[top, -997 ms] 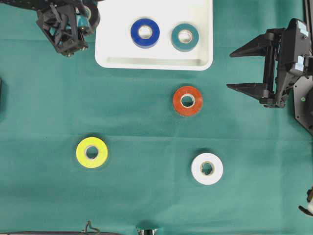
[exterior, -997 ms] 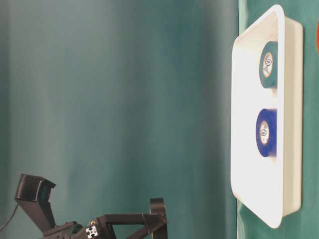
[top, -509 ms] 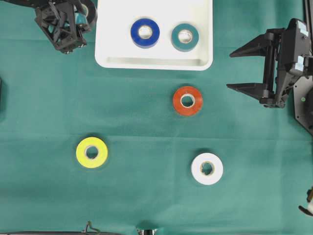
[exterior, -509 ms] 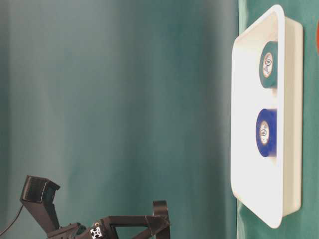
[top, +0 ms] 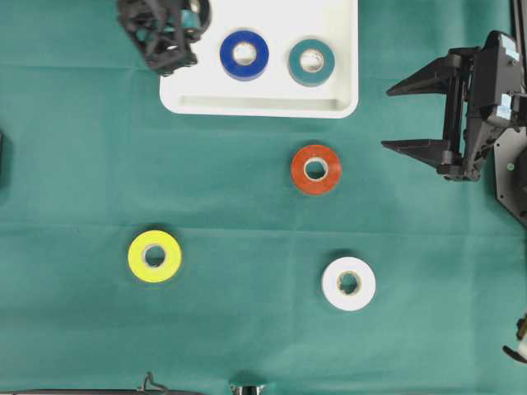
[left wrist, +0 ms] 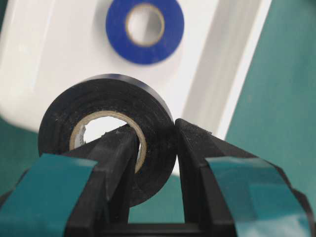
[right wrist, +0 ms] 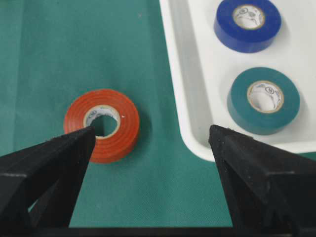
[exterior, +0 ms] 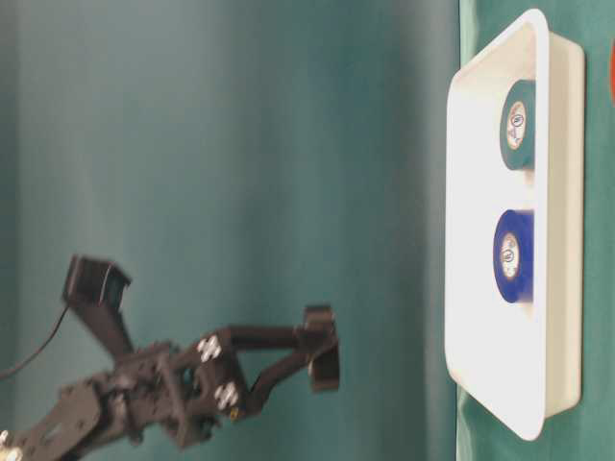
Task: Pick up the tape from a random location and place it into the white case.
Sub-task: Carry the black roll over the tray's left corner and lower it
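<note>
The left gripper (left wrist: 153, 143), clamped on a black tape roll (left wrist: 106, 131), hangs over the left edge of the white case (top: 263, 105), beside the blue roll (top: 244, 55), while the right gripper (top: 416, 115) stands wide open near the table's right edge.

Bright, even light falls from above; shadows on the green cloth-covered table (top: 247, 206) are faint and short. The shallow white plastic rectangular case (exterior: 480, 240) glares, nearly washed out at table level. The left end effector (exterior: 322, 351) there looks slightly motion-blurred.
</note>
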You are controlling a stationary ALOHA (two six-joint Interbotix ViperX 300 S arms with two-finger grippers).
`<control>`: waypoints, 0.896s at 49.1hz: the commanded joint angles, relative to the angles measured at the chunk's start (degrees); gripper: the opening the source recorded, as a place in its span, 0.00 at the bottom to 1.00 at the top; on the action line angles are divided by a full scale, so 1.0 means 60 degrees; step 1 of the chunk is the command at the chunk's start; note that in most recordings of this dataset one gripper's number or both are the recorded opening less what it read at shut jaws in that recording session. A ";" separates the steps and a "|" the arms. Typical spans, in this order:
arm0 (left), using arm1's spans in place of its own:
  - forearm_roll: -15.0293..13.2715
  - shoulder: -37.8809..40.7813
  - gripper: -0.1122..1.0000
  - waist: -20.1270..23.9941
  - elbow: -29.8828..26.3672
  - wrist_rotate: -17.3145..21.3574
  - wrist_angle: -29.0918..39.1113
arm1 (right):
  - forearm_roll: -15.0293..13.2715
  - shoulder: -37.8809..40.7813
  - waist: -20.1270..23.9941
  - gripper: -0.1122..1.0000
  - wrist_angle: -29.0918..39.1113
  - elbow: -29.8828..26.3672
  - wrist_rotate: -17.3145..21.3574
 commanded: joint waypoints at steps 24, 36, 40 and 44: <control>0.0029 0.0483 0.27 0.0073 -0.0806 0.0088 -0.0059 | -0.0029 0.0000 -0.0015 0.91 -0.0059 -0.0161 -0.0015; 0.0015 0.0439 0.27 0.0073 -0.0703 0.0073 -0.0308 | -0.0015 0.0000 -0.0015 0.91 -0.0044 -0.0132 -0.0015; 0.0015 0.0439 0.27 0.0073 -0.0703 0.0073 -0.0308 | -0.0029 0.0000 -0.0015 0.91 -0.0044 -0.0132 -0.0015; 0.0015 0.0425 0.27 0.0073 -0.0703 0.0073 -0.0308 | -0.0029 0.0000 -0.0015 0.91 -0.0044 -0.0132 -0.0015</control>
